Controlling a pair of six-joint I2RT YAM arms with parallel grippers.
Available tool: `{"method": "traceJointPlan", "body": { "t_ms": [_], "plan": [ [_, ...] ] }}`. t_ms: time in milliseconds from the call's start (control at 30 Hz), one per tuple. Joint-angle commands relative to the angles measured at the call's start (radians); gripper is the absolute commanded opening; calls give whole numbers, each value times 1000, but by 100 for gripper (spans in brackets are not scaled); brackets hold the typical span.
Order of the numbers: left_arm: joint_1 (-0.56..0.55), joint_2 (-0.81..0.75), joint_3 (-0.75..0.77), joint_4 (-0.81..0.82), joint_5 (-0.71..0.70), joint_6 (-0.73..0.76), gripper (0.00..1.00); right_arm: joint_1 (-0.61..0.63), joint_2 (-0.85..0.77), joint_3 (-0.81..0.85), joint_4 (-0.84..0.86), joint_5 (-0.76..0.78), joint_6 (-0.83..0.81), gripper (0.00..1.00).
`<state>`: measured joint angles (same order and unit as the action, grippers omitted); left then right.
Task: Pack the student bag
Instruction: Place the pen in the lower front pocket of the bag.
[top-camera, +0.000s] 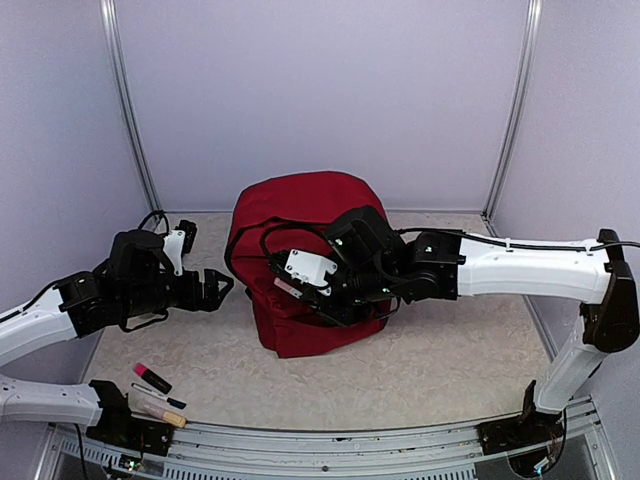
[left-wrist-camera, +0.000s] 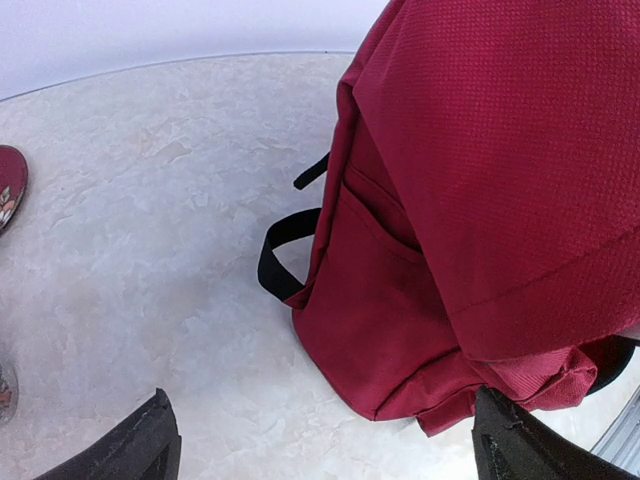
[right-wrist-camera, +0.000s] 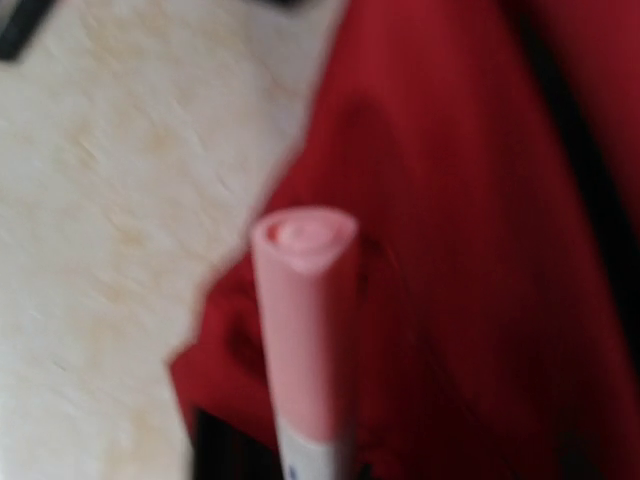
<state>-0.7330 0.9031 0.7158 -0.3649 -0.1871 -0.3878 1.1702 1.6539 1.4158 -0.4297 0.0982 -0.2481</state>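
Your right fingers (top-camera: 322, 300) are clenched on a pink-capped marker (right-wrist-camera: 305, 330) — its long axis runs straight out from them, cap first, over the front of the student bag (top-camera: 300, 205), which stands mid-worktop (top-camera: 450, 350). Your left fingers (left-wrist-camera: 140, 450) hang released just left of the bag, facing its side — the right arm is nearer; I can't make out an opening

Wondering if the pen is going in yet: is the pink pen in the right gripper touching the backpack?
Cannot tell. Right wrist view is blurred; the pen overlaps the backpack without showing contact or gap.
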Motion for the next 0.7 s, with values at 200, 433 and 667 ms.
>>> {"method": "traceJointPlan", "body": {
  "t_ms": [200,433,667],
  "plan": [
    [7,5,-13,26,10,15,99,-64,-16,-85,-13,47,-91,0],
    [7,11,-12,27,13,15,99,-64,-3,-114,-115,138,-92,0],
    [7,14,-13,27,14,15,99,-55,7,-71,-236,181,-82,31]
  ]
}}
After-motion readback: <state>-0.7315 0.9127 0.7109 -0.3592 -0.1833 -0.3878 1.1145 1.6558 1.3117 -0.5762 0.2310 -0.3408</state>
